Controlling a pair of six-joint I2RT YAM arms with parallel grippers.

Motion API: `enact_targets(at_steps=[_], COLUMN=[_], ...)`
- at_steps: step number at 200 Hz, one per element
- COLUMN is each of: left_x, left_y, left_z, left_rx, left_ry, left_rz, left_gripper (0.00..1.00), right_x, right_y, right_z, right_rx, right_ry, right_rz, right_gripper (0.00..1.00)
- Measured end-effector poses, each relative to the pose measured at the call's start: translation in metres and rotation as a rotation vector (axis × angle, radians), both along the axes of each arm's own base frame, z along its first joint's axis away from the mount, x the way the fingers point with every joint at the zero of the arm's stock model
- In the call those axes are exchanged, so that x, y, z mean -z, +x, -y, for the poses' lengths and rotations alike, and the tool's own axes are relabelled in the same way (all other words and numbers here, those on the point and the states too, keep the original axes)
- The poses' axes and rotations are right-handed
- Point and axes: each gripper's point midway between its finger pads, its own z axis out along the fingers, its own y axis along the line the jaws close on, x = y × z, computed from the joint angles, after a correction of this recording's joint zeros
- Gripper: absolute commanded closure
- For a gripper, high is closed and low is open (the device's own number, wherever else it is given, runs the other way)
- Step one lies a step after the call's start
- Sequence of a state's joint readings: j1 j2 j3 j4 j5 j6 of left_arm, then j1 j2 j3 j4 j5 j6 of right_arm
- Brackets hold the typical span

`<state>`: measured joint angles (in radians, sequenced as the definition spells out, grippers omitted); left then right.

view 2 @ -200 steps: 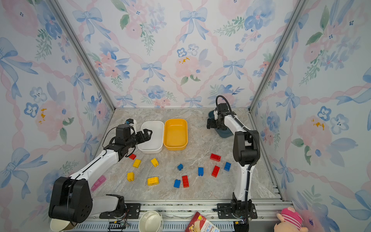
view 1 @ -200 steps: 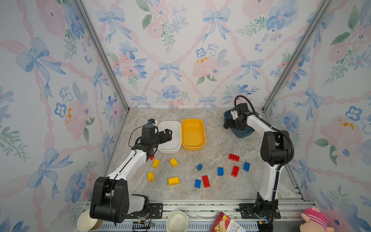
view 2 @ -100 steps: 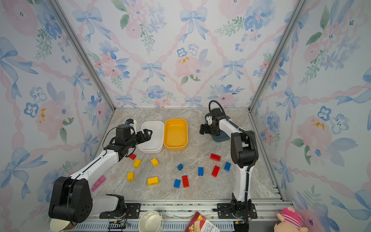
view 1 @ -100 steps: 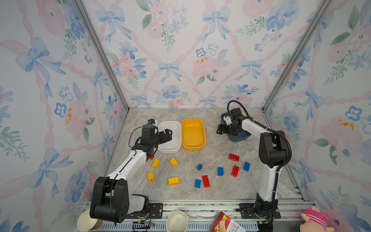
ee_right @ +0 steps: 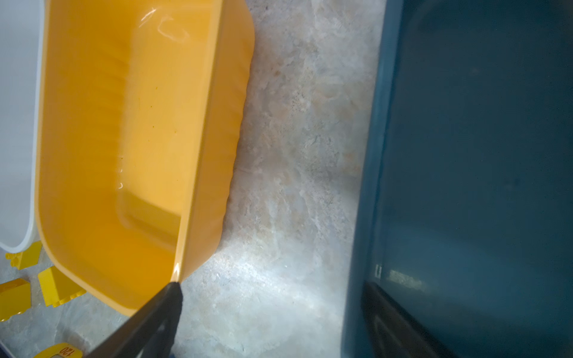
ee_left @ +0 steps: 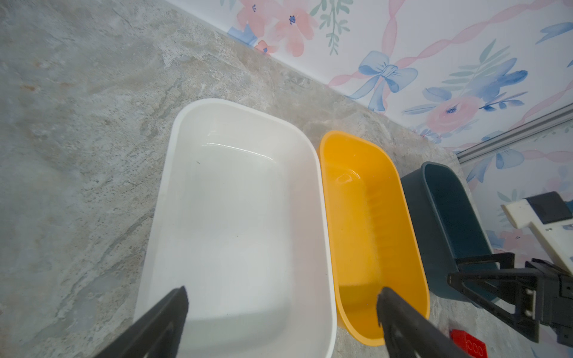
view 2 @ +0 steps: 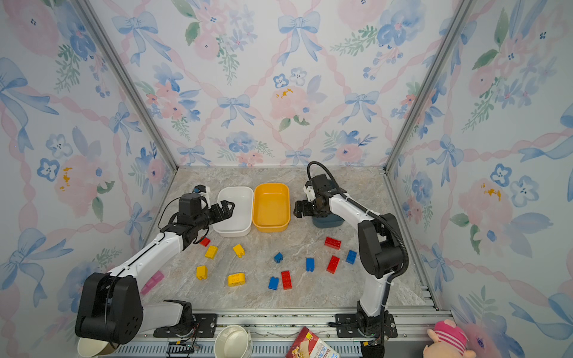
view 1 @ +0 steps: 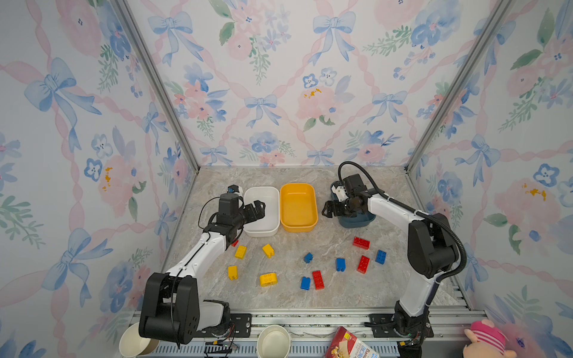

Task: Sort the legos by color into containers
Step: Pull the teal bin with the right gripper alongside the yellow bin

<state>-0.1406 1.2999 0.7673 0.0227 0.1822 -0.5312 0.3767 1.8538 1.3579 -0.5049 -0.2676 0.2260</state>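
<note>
Three containers stand in a row at the back: a white tub [view 1: 262, 229], a yellow tub [view 1: 297, 206] and a teal tub [view 1: 356, 221], all empty. My left gripper [view 1: 259, 209] [ee_left: 282, 293] hangs open over the white tub's near end. The right gripper [view 1: 328, 210] [ee_right: 271, 286] is open and empty above the bare table between the yellow tub [ee_right: 124, 124] and the teal tub [ee_right: 480, 124]. Loose legos lie in front: yellow ones [view 1: 268, 279] at the left, blue ones [view 1: 340, 264] and red ones [view 1: 361, 242] at the right. One red brick [view 2: 204, 241] peeks from under my left arm.
Two paper cups [view 1: 273, 341] [view 1: 135, 342], a snack box [view 1: 350, 345] and a pink plush toy [view 1: 483, 338] sit past the front rail. A pink block [view 2: 152, 282] lies by the left wall. Floral walls close in three sides.
My right gripper has swung left from above the teal tub to the gap beside the yellow tub. The left arm has barely moved.
</note>
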Motion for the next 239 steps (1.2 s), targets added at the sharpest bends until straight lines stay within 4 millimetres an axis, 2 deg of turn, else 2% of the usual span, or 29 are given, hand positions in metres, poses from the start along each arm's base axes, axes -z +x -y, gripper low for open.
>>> enact_targets(at_steps=[30,56,69,81,100,124,142,161,180,239], left_x=[-0.001,-0.001,-0.002,-0.002,-0.002,-0.005,-0.007,-0.008,-0.008,-0.015], left_y=[0.001,0.001,0.001,0.0,0.0,0.0,0.0,0.0,0.0,-0.001], left_z=[0.001,0.001,0.001,0.002,0.002,0.002,0.002,0.001,0.001,0.001], left_rx=[0.002,0.005,0.007,0.008,0.008,0.008,0.008,0.009,0.01,0.01], left_ry=[-0.002,-0.004,-0.005,-0.006,-0.007,-0.008,-0.009,-0.011,-0.013,-0.016], left_rz=[0.007,0.006,0.006,0.006,0.007,0.014,0.021,0.023,0.024,0.045], left_gripper=[0.03,0.03,0.02,0.02,0.02,0.02,0.02,0.02,0.02,0.02], right_x=[-0.013,-0.041,-0.056,-0.066,-0.07,-0.058,-0.038,-0.016,-0.003,0.005], right_y=[-0.004,0.006,0.02,0.036,0.054,0.074,0.083,0.091,0.099,0.107], right_z=[-0.002,0.017,0.036,0.063,0.109,0.157,0.176,0.183,0.179,0.163], right_rx=[-0.006,0.035,0.085,0.148,0.25,0.347,0.381,0.382,0.359,0.313], right_ry=[0.002,-0.007,-0.009,-0.017,-0.045,-0.079,-0.092,-0.094,-0.081,-0.012], right_rz=[0.023,0.081,0.118,0.149,0.167,0.155,0.12,0.08,0.059,0.05], right_gripper=[0.07,0.08,0.09,0.11,0.14,0.19,0.22,0.27,0.29,0.32])
